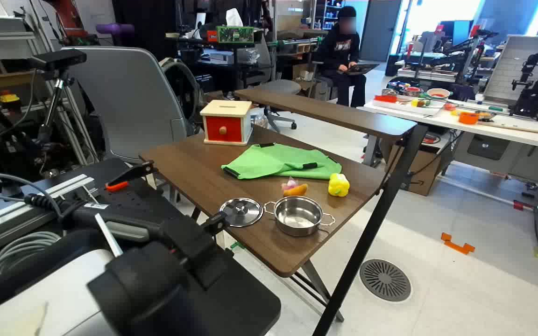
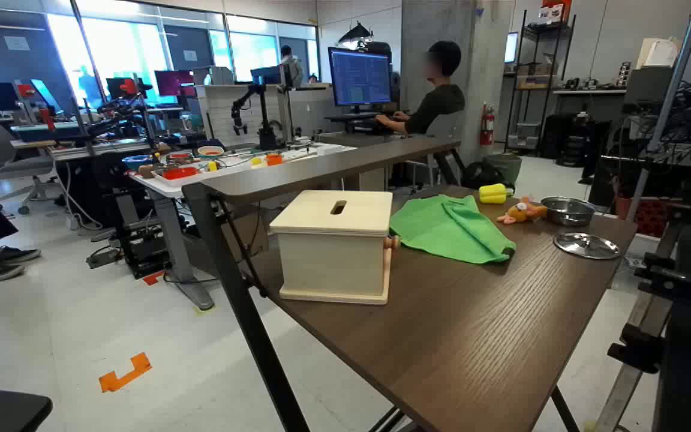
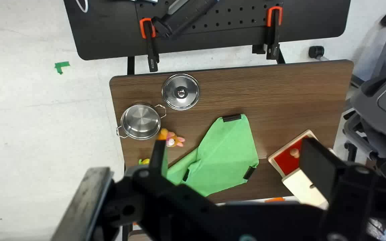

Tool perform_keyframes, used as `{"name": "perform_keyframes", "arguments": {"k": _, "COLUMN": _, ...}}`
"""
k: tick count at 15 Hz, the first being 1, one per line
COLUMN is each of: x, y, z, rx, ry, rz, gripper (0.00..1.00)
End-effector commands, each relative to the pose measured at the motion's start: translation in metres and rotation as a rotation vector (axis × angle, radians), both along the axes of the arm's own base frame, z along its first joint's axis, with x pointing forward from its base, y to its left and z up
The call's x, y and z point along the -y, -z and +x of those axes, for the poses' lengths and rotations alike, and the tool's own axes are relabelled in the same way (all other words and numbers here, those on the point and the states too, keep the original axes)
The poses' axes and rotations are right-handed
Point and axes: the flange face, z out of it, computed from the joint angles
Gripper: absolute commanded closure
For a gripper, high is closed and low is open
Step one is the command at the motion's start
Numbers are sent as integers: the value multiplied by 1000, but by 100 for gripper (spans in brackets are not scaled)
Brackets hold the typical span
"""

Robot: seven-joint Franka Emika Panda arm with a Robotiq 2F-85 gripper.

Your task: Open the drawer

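A brown table bears a green cloth and, near one end, a pale wooden box with its red drawer closed, as the gripper has its fingers spread wide in the wrist view. The drawer's red front shows in an exterior view, while in an exterior view onto the box's plain side the knob juts out in profile. Print on a dark sweatshirt is too blurred to read.
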Motion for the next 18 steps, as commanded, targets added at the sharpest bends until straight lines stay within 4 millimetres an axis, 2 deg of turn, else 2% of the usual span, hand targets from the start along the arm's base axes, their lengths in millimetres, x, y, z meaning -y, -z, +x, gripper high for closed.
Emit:
{"name": "perform_keyframes", "arguments": {"k": 1, "x": 0, "y": -1, "z": 0, "rx": 0, "ry": 0, "rz": 0, "gripper": 0}}
{"name": "perform_keyframes", "arguments": {"k": 14, "x": 0, "y": -2, "z": 0, "rx": 2, "ry": 0, "rz": 0, "gripper": 0}}
{"name": "perform_keyframes", "arguments": {"k": 15, "x": -1, "y": -1, "z": 5, "rx": 10, "ry": -5, "rz": 2, "gripper": 0}}
{"name": "perform_keyframes", "arguments": {"k": 18, "x": -18, "y": 15, "z": 42, "rx": 13, "ry": -54, "rz": -18, "gripper": 0}}
